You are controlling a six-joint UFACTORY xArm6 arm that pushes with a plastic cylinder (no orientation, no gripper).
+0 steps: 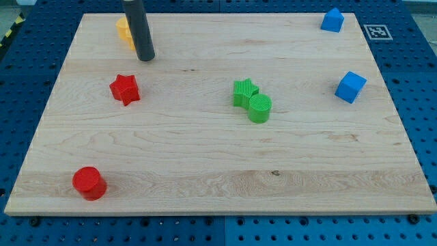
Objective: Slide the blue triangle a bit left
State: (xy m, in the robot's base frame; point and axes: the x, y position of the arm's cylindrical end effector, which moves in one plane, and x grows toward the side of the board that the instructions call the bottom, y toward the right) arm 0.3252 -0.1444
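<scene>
A wooden board (pixel 218 164) lies on a blue pegboard (pixel 27 82). My tip (pixel 145 59), a bare rod with nothing to open or close, sits at the view's top left, just beside a yellow block (pixel 123 31). The blue triangle (pixel 332 20) is far off at top right. A blue cube (pixel 350 87) sits below it. At centre, a green star (pixel 244 91) touches a green cylinder (pixel 259 108). At left are a red star (pixel 125 89) and a red cylinder (pixel 89 182).

wooden board (pixel 218 164) (pale), eight coloured blocks
</scene>
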